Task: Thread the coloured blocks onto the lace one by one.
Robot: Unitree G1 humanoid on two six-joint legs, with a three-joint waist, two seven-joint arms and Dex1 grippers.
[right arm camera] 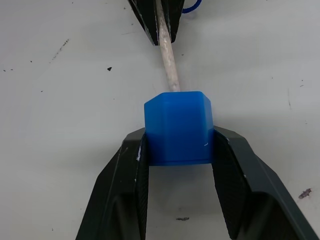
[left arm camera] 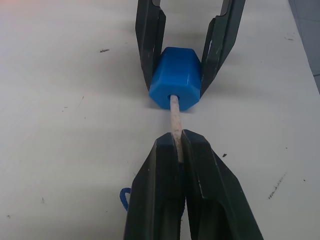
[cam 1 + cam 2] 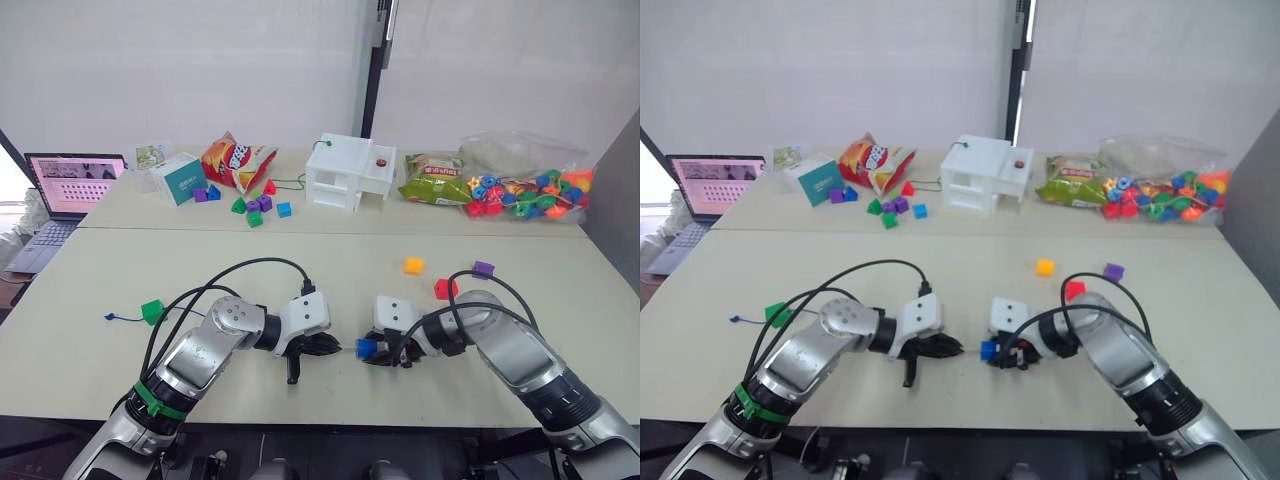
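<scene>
My right gripper [image 1: 179, 137] is shut on the blue block [image 1: 179, 127], holding it just above the table near the front edge [image 3: 366, 347]. Facing it, my left gripper [image 2: 176, 140] is shut on the lace's stiff pale tip [image 2: 174, 112], and the tip's end sits in the blue block's hole. A loop of the lace's dark-blue string [image 2: 122, 197] shows beside the left fingers. The green block [image 3: 152, 311] lies at the left, with the lace's end [image 3: 112, 317] poking out beside it. Beyond the right arm lie the yellow block [image 3: 413, 265], the red block [image 3: 445, 289] and the purple block [image 3: 483, 269].
Along the back table stand a laptop [image 3: 62, 188], a teal box [image 3: 180, 178], a chips bag [image 3: 236, 160], small loose pieces [image 3: 255, 206], a white toy house [image 3: 348, 172], a green snack bag [image 3: 435, 180] and a clear bag of beads [image 3: 525, 190]. Black cables [image 3: 250, 268] arch over both arms.
</scene>
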